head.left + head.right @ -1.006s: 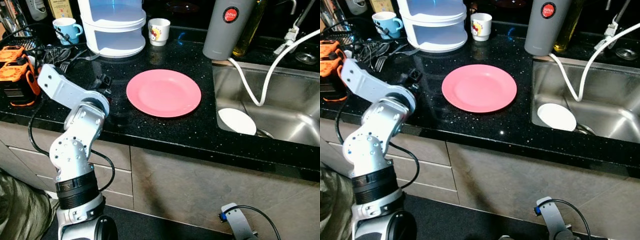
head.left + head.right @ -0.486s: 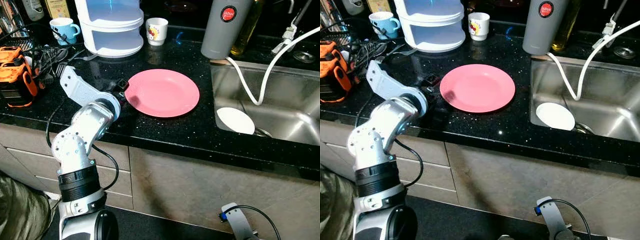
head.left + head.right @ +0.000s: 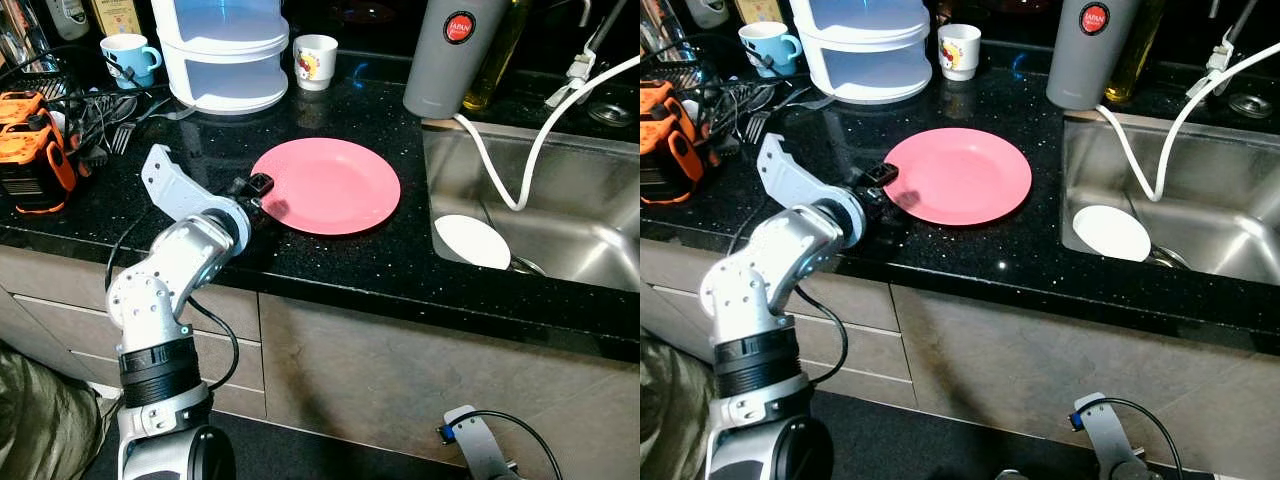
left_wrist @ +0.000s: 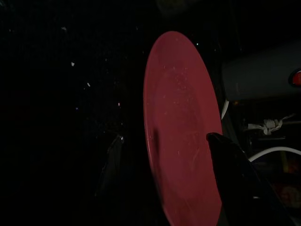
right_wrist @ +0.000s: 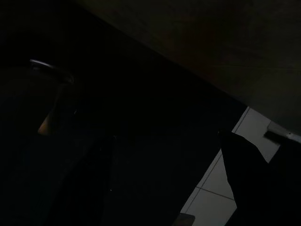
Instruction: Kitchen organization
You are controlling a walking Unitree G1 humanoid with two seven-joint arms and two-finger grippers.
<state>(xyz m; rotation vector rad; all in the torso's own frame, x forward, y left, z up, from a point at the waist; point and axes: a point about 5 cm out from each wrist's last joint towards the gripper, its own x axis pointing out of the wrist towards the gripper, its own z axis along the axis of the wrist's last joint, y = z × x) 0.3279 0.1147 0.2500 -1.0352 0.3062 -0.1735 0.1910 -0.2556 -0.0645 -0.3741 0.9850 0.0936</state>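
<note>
Left eye view, from the left: an orange tool (image 3: 30,150) and a tangle of cables (image 3: 95,110) lie on the black worktop (image 3: 330,260), well off to the left pincer's left. Farther back stand a blue mug (image 3: 132,58) and a stacked plastic container (image 3: 224,50). The left pincer (image 3: 268,200) reaches over the worktop edge to the pink plate (image 3: 330,185); its fingers stand apart, one above the plate's near-left rim and one on the worktop beside it, the rim between them. Beyond the plate stands a small white cup (image 3: 315,60). Right of the pincer are a grey flask (image 3: 455,55), then the sink (image 3: 590,250) with a white dish (image 3: 474,242) and hose (image 3: 520,170). The right pincer (image 5: 164,188) hangs low in the dark, fingers spread.
</note>
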